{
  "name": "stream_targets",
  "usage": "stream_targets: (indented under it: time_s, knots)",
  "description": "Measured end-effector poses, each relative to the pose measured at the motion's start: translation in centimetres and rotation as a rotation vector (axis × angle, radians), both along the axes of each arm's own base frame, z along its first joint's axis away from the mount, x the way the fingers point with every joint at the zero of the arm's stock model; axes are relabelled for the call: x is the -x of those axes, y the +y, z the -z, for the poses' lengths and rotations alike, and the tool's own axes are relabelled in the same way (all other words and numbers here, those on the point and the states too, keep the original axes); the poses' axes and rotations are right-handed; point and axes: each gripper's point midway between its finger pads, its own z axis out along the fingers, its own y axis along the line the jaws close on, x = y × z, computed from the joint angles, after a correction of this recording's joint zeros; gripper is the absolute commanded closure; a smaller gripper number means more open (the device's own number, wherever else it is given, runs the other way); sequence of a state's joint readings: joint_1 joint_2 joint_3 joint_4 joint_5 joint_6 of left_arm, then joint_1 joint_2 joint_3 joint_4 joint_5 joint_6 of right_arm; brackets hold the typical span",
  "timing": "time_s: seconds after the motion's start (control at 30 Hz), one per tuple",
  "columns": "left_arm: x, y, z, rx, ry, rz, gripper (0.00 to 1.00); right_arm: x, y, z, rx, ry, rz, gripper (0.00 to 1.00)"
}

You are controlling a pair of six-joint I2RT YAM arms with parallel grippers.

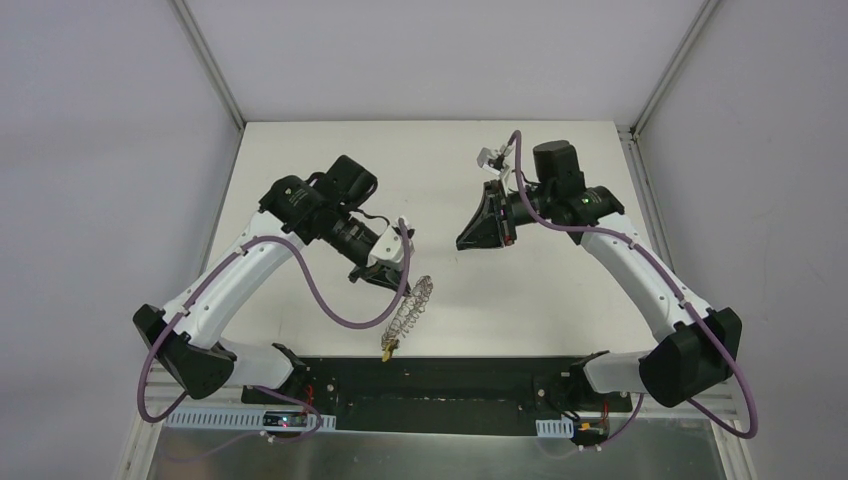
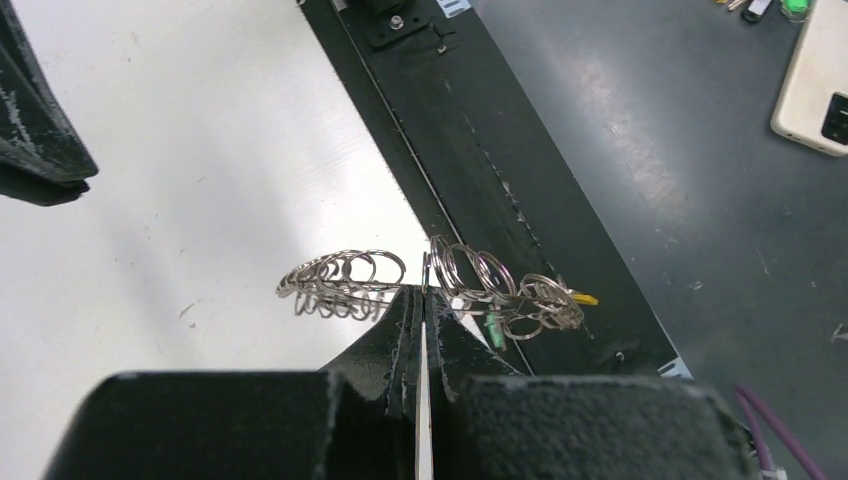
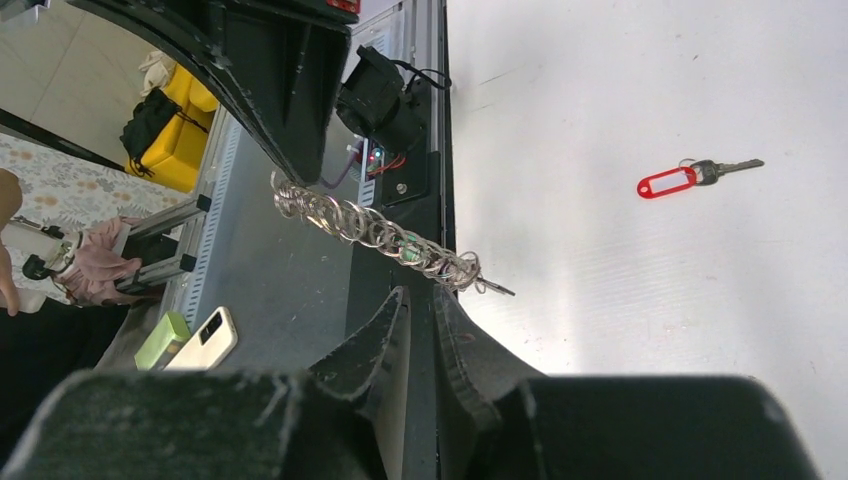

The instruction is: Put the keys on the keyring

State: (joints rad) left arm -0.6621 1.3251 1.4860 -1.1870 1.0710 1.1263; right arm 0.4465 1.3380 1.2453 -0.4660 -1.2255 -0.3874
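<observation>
The keyring [image 1: 413, 303] is a long coil of grey wire rings hanging from my left gripper [image 1: 398, 272], which is shut on one of its loops. In the left wrist view the coil [image 2: 350, 275] spreads to both sides of the gripper [image 2: 423, 290]. A green key [image 2: 493, 328] and a yellow key [image 2: 583, 298] hang at its right end. The yellow key [image 1: 388, 348] is the lowest point in the top view. My right gripper [image 1: 463, 241] is apart from the coil, its jaws a narrow gap apart and empty [image 3: 422, 292]. A key with a red tag [image 3: 668, 182] lies on the white table.
The black base rail [image 1: 430, 385] runs along the table's near edge, below the hanging coil. Beyond it, on a dark surface off the table, lie a white phone [image 2: 815, 85] and a green item [image 3: 162, 340]. White walls enclose the table.
</observation>
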Motion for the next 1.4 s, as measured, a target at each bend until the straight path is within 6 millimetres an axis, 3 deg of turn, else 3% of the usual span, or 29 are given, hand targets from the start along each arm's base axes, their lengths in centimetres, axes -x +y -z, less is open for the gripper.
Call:
stream_targets:
  time_s: [0.3, 0.93, 1.03, 1.17, 1.4]
  knots:
    - [1.0, 0.7, -0.8, 0.013, -0.011, -0.001, 1.0, -0.1, -0.1, 0.6, 0.017, 0.001, 0.011, 0.85]
    - [2.5, 1.5, -0.4, 0.025, -0.013, 0.067, 1.0, -0.4, -0.1, 1.6, 0.037, 0.016, 0.027, 0.85]
    - [1.5, 1.0, -0.4, -0.004, 0.044, -0.031, 1.0, -0.5, -0.1, 1.7, 0.04, 0.018, 0.03, 0.85]
    - [-1.2, -0.1, -0.5, -0.051, 0.109, -0.241, 1.0, -0.7, 0.0, 1.8, 0.045, 0.025, 0.033, 0.85]
    - [-4.6, -1.3, -0.8, -0.06, 0.198, -0.495, 1.0, -0.7, 0.6, 0.4, 0.023, 0.028, 0.024, 0.86]
